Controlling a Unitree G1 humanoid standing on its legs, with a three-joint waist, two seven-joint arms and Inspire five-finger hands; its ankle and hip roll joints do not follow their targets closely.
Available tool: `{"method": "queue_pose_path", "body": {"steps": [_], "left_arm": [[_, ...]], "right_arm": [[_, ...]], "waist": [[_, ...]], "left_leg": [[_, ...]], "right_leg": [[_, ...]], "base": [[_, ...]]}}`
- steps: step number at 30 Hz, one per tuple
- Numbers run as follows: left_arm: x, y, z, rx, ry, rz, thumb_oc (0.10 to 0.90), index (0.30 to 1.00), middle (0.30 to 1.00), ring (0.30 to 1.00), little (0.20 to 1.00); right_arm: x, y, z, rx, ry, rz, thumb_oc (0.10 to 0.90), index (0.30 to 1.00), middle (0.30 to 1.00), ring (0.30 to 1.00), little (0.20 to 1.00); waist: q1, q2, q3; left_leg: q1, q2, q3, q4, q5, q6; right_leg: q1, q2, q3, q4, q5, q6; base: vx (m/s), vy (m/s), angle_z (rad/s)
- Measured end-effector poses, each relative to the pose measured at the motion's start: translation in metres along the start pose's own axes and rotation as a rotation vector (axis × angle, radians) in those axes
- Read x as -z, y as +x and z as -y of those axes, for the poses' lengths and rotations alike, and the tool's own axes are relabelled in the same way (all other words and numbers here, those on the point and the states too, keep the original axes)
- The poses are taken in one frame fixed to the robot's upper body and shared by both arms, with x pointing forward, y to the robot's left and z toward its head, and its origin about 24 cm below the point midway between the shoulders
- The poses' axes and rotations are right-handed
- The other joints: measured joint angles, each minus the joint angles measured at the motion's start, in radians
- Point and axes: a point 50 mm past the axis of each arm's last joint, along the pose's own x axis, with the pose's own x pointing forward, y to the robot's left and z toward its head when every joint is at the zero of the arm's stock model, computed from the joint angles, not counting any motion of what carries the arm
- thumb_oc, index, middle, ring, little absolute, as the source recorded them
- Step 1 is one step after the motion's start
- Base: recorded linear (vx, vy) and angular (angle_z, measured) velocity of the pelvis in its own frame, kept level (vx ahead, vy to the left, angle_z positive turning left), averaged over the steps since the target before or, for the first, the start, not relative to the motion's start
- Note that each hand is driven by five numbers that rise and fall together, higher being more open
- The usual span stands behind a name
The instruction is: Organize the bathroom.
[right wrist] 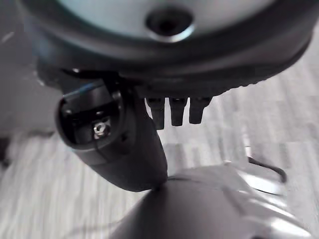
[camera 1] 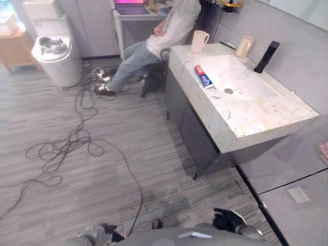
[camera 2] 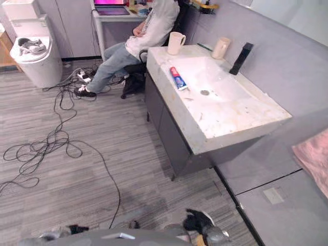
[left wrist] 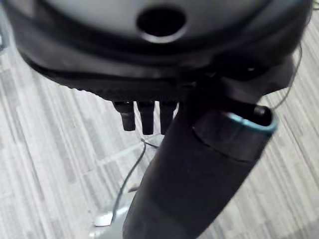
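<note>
1. My left hand (left wrist: 149,74) and right hand (right wrist: 169,74) are nearest, hanging low over the striped grey floor (camera 1: 128,169), well short of the vanity. Both are released, with the fingers hanging straight and nothing in them.
2. The vanity (camera 1: 266,120) is the biggest thing ahead. It has a pale, stained stone top with a sunken basin over a dark cabinet, and its back edge is set against the grey wall.
3. A person (camera 1: 159,41) in a light hooded top and jeans sits on a dark chair at the vanity's far end, just beside its corner.
4. A white toilet (camera 1: 59,64) stands well apart from the vanity, across the floor. Something grey lies on its lid, and I cannot tell what it is.
5. A white desk (camera 1: 128,15) with a lit pink screen stands beyond the vanity's far end, behind the person.
6. A pink towel (camera 2: 313,156) hangs on the wall past the vanity's near end.
7. A black tap (camera 1: 267,56) stands upright at the vanity's back edge, over the basin.
8. Two cream cups stand upright on the vanity's far end. One cup (camera 1: 199,41) is near the front corner, and the other is close to the tap.
9. The toothpaste tube (camera 1: 203,77) lies flat on the vanity's front rim, just beside the basin and near the front corner cup.
</note>
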Motion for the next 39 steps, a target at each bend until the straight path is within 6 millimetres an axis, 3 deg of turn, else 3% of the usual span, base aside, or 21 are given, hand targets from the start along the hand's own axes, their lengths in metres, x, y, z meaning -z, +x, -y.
{"method": "queue_pose_path", "body": {"steps": [1,2,3,4,6,11,14,16,17,18,19,21,22,25,27,28,32,34,36,38,39], "left_arm": [[-0.003,0.000,-0.001,-0.003,0.003,0.017,0.800,0.900,0.900,0.900,0.900],[-0.005,-0.001,-0.003,-0.008,0.007,0.026,0.800,0.900,0.900,0.900,0.900],[-0.017,-0.002,-0.005,-0.012,0.012,0.067,0.800,0.900,0.900,0.900,0.900],[-0.029,-0.003,-0.003,-0.006,0.021,0.110,0.800,0.900,0.900,0.900,0.900],[-0.038,-0.004,-0.003,-0.004,0.024,0.130,0.800,0.900,0.900,0.900,0.900],[0.002,0.000,0.006,0.025,0.006,0.017,0.800,0.900,0.900,0.900,0.900],[0.006,0.000,0.005,0.022,-0.006,0.010,0.800,0.900,0.900,0.900,0.900],[0.008,0.000,0.003,0.018,-0.005,0.013,0.800,0.900,0.900,0.900,0.900],[0.006,-0.001,-0.009,-0.009,-0.003,0.017,0.800,0.900,0.900,0.900,0.900],[0.004,-0.002,-0.014,-0.029,-0.005,0.023,0.800,0.900,0.900,0.900,0.900],[-0.007,-0.001,-0.007,-0.019,-0.011,0.046,0.800,0.900,0.900,0.900,0.900],[-0.004,-0.001,-0.004,-0.024,-0.038,0.033,0.800,0.900,0.900,0.900,0.900],[-0.002,0.000,-0.004,-0.031,-0.038,0.029,0.800,0.900,0.900,0.900,0.900],[0.016,0.000,-0.007,-0.063,-0.049,-0.012,0.800,0.900,0.900,0.900,0.900],[0.031,-0.001,-0.009,-0.080,-0.061,-0.050,0.800,0.900,0.900,0.900,0.900],[0.031,-0.001,-0.011,-0.088,-0.059,-0.055,0.800,0.900,0.900,0.900,0.900],[0.035,0.000,-0.007,-0.081,-0.023,-0.073,0.800,0.900,0.900,0.900,0.900],[0.033,0.000,-0.005,-0.079,0.000,-0.077,0.800,0.900,0.900,0.900,0.900],[0.031,0.000,0.001,-0.061,0.022,-0.071,0.800,0.900,0.900,0.900,0.900],[0.028,0.001,0.005,-0.042,0.043,-0.063,0.800,0.900,0.900,0.900,0.900],[0.022,0.001,0.007,-0.023,0.056,-0.046,0.800,0.900,0.900,0.900,0.900]], "right_arm": [[-0.014,0.003,-0.004,-0.021,-0.003,0.071,0.800,0.900,0.900,0.900,0.900],[-0.018,0.004,-0.008,-0.036,0.003,0.092,0.800,0.900,0.900,0.900,0.900],[-0.024,0.006,-0.009,-0.062,-0.014,0.111,0.800,0.900,0.900,0.900,0.900],[-0.029,0.008,-0.005,-0.054,-0.021,0.117,0.800,0.900,0.900,0.900,0.900],[-0.031,0.010,-0.007,-0.055,-0.011,0.111,0.800,0.900,0.900,0.900,0.900],[-0.033,0.016,-0.014,-0.077,-0.006,0.063,0.800,0.900,0.900,0.900,0.900],[-0.023,0.015,-0.011,-0.055,0.010,-0.010,0.800,0.900,0.900,0.900,0.900],[-0.013,0.013,-0.010,-0.031,0.068,-0.067,0.800,0.900,0.900,0.900,0.900],[-0.009,0.014,-0.016,-0.017,0.118,-0.094,0.800,0.900,0.900,0.900,0.900],[-0.007,0.013,-0.014,0.000,0.140,-0.109,0.800,0.900,0.900,0.900,0.900],[-0.012,0.015,-0.002,0.054,0.162,-0.112,0.800,0.900,0.900,0.900,0.900],[-0.004,0.012,0.005,0.108,0.175,-0.170,0.800,0.900,0.900,0.900,0.900],[-0.002,0.011,0.011,0.132,0.173,-0.186,0.800,0.900,0.900,0.900,0.900],[-0.006,0.012,0.018,0.161,0.177,-0.195,0.800,0.900,0.900,0.900,0.900],[-0.005,0.012,0.018,0.170,0.174,-0.200,0.800,0.900,0.900,0.900,0.900],[-0.002,0.011,0.018,0.176,0.176,-0.211,0.800,0.900,0.900,0.900,0.900],[0.010,0.006,0.019,0.209,0.201,-0.265,0.800,0.900,0.900,0.900,0.900],[0.013,0.006,0.019,0.231,0.249,-0.284,0.800,0.900,0.900,0.900,0.900],[0.016,0.004,0.019,0.249,0.300,-0.286,0.800,0.900,0.900,0.900,0.900],[0.014,0.006,0.016,0.236,0.305,-0.279,0.800,0.900,0.900,0.900,0.900],[0.013,0.006,0.014,0.228,0.306,-0.270,0.800,0.900,0.900,0.900,0.900]], "waist": [[-0.008,0.010,0.000],[-0.013,0.007,-0.003],[-0.016,0.021,0.003],[-0.018,0.020,0.010],[-0.007,0.005,0.023],[0.001,-0.020,0.021],[0.013,-0.018,0.021],[0.020,-0.032,0.012],[0.019,-0.110,-0.011],[0.020,-0.136,-0.011],[-0.004,-0.120,0.024],[-0.003,-0.115,0.031],[-0.008,-0.114,0.033],[-0.036,-0.099,0.038],[-0.040,-0.094,0.038],[-0.044,-0.093,0.042],[-0.047,-0.085,0.045],[-0.047,-0.091,0.045],[-0.056,-0.074,0.043],[-0.057,-0.051,0.045],[-0.059,-0.030,0.055]], "left_leg": [[0.019,-0.018,-0.034,-0.035,0.102,0.037],[0.027,-0.023,-0.052,-0.062,0.119,0.015],[0.029,-0.030,-0.080,-0.110,0.151,0.011],[0.030,-0.038,-0.105,-0.140,0.182,0.032],[0.026,-0.057,-0.131,-0.140,0.190,0.031],[0.036,-0.052,-0.141,-0.139,0.201,0.042],[0.031,-0.034,-0.151,-0.134,0.208,0.010],[0.000,-0.038,-0.156,-0.102,0.207,-0.065],[-0.076,-0.090,-0.127,-0.035,0.212,-0.179],[-0.127,-0.112,-0.096,0.034,0.195,-0.194],[-0.224,-0.093,-0.061,0.276,0.110,-0.120],[-0.313,-0.089,-0.039,0.557,0.081,-0.096],[-0.321,-0.067,-0.026,0.596,0.056,-0.090],[-0.237,0.037,0.013,0.399,0.029,-0.076],[-0.142,0.108,0.008,0.127,0.056,-0.096],[-0.128,0.133,0.012,0.074,0.079,-0.094],[-0.074,0.136,0.083,0.039,0.099,-0.081],[-0.048,0.100,0.155,-0.005,0.116,-0.060],[-0.019,0.060,0.169,-0.063,0.154,-0.038],[0.014,0.041,0.177,-0.124,0.168,-0.009],[0.033,0.031,0.180,-0.141,0.169,0.019]], "right_leg": [[0.011,0.000,0.001,0.031,-0.064,0.059],[0.002,0.021,0.004,0.048,-0.087,0.057],[-0.024,0.050,0.017,0.064,-0.095,0.031],[-0.035,0.061,0.064,0.085,-0.099,0.024],[-0.029,0.059,0.097,0.086,-0.099,0.024],[-0.013,0.066,0.094,0.083,-0.105,0.014],[0.002,0.094,0.096,0.059,-0.117,-0.022],[0.064,0.102,0.098,-0.082,-0.080,-0.060],[0.078,0.038,0.107,-0.159,0.019,-0.107],[0.085,0.012,0.106,-0.196,-0.019,-0.111],[0.088,0.031,0.076,-0.191,-0.003,-0.119],[0.072,0.034,0.086,-0.150,-0.003,-0.126],[0.075,0.034,0.096,-0.152,0.000,-0.127],[0.075,0.071,0.133,-0.153,0.009,-0.131],[0.075,0.100,0.165,-0.159,0.015,-0.128],[0.074,0.106,0.165,-0.159,0.015,-0.130],[0.090,0.084,0.161,-0.172,0.015,-0.119],[0.088,0.036,0.153,-0.172,0.014,-0.078],[0.066,0.000,0.144,-0.134,0.023,-0.023],[0.000,-0.010,0.133,-0.003,0.028,-0.010],[-0.093,-0.021,0.113,0.176,0.037,0.003]], "base": [[0.05,0.032,0.23],[0.06,0.027,0.45],[0.07,0.028,0.76],[0.09,0.028,0.80],[0.12,0.033,0.50],[0.14,0.009,0.08],[0.09,-0.036,0.09],[0.02,-0.040,0.24],[0.00,0.004,0.24],[0.00,0.061,0.46],[0.01,0.084,0.31],[0.17,0.177,-0.01],[0.23,0.198,-0.31],[0.33,0.304,-0.41],[0.29,0.337,-0.36],[0.14,0.204,-0.16],[0.19,0.393,0.03],[0.20,0.465,-0.01],[0.13,0.369,0.07],[0.11,0.377,-0.07],[0.11,0.318,-0.04]]}}
